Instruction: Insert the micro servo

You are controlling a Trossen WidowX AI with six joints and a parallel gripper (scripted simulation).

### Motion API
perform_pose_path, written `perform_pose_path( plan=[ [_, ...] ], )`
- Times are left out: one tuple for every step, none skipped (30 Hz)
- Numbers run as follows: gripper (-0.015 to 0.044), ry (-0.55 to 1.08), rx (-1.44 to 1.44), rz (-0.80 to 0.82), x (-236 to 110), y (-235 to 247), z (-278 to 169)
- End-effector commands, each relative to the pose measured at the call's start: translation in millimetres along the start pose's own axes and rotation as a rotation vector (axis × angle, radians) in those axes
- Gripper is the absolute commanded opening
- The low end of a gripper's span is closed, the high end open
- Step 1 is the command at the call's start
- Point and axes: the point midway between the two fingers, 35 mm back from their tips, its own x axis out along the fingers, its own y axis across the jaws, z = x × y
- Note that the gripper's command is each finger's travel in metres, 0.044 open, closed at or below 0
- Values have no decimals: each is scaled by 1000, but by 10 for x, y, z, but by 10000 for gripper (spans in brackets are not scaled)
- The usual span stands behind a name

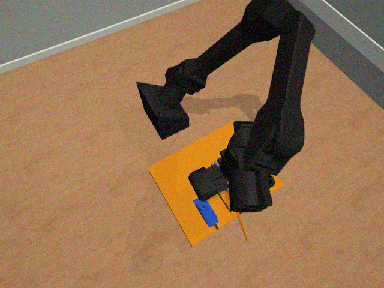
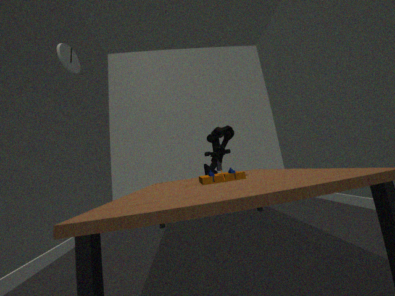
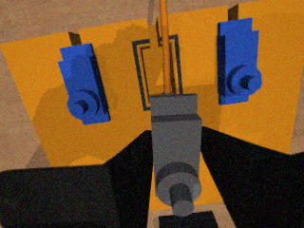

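Currently the gripper point(image 3: 177, 142) is clamped on the grey micro servo point(image 3: 175, 138), held above the orange deck point(image 3: 119, 138), before the outlined pocket point(image 3: 157, 66) between two blue servos point(image 3: 85, 85).

Walls: dark grey, with a paler grey panel point(image 2: 191, 121) behind.
Clock: round wall clock point(image 2: 68, 58), upper left.
Table: wooden top point(image 2: 255, 187), dark legs point(image 2: 89, 264).
Light: dim.

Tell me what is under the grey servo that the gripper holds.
In the wrist view, the grey servo hangs over the orange deck, and its orange cable crosses the outlined empty pocket. The deck directly beneath its body is hidden.
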Motion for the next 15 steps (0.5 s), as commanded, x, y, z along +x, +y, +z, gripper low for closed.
perform_pose_path(
  plan=[
    [0,-7,1,4,-17,23,136],
    [0,-7,1,4,-17,26,169],
    [0,-7,1,4,-17,29,202],
    [0,-7,0,4,-17,32,235],
    [0,-8,0,4,-17,35,269],
    [0,-8,0,4,-18,38,301],
    [0,-8,-12,4,-19,40,324],
    [0,-8,-27,4,-19,42,353],
    [0,-8,-42,4,-20,45,379],
    [0,-8,-55,4,-20,47,404],
    [0,-9,-66,4,-20,49,424],
    [0,-9,-73,4,-20,50,437],
    [0,-9,-75,4,-20,50,441],
    [0,-9,-75,4,-18,50,441],
    [0,-9,-75,4,-13,50,441]
  ],
)
